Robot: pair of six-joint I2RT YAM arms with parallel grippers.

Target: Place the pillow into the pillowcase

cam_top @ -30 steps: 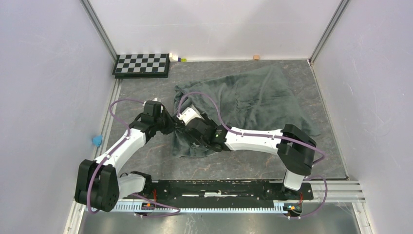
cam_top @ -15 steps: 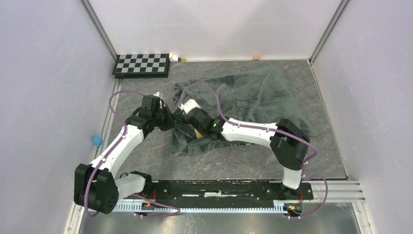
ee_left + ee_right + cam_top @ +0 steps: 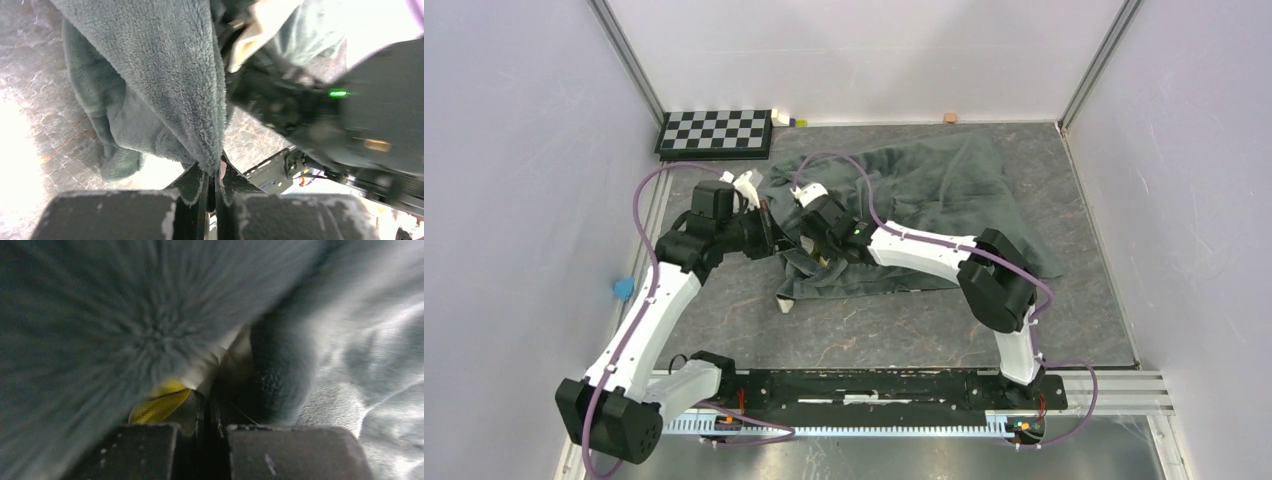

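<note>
The pillowcase (image 3: 934, 185) hides nearly all of the pillow (image 3: 161, 407).

A robotics lab test cell is shown: a grey stone-patterned tabletop (image 3: 874, 335) is enclosed by plain white panels (image 3: 514, 150) held in metal posts (image 3: 629, 60). Two cabled robot arms (image 3: 649, 320) are bolted to a rail (image 3: 874, 385) at its near edge, and a checkerboard (image 3: 716, 132) is laid in the far corner.

pillowcase (image 3: 944, 185): dark grey-green plush | pillow (image 3: 162, 405): cream, yellow band | checkerboard (image 3: 716, 132): black-white checks | table (image 3: 904, 330): grey marbled
</note>
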